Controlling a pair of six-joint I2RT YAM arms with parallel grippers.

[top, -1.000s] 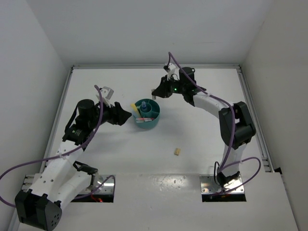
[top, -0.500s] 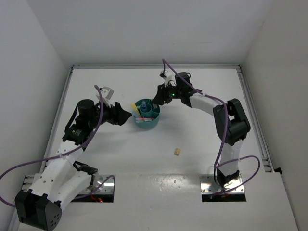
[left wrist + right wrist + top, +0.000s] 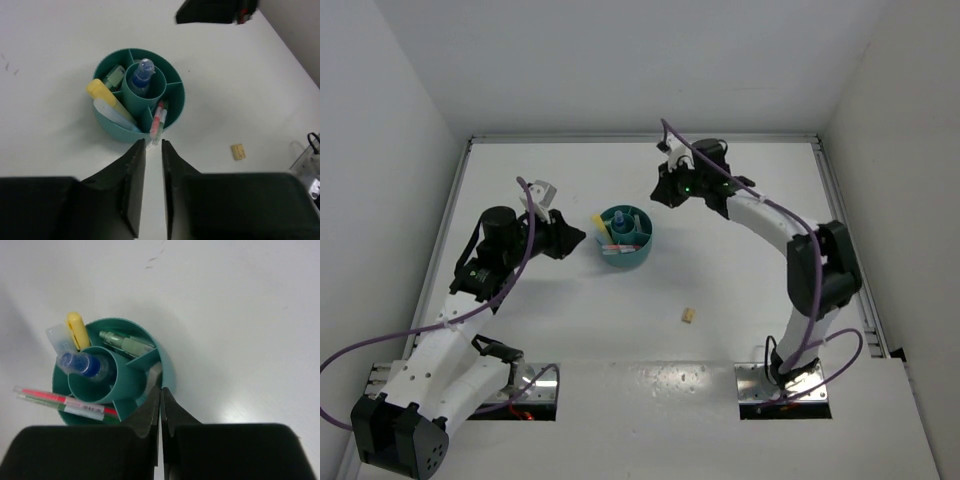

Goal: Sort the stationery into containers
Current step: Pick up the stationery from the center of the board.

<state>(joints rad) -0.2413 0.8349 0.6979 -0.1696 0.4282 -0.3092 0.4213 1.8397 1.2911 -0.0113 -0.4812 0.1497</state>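
One piece, the tan block, sits loose on the table, near-edge side and right of the teal organiser, about equally far from the right gripper, clenched empty, and the left gripper, slightly parted, empty.

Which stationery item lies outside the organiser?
The tan block. It lies alone on the table, near the arm bases, while every other item sits inside the teal organiser.
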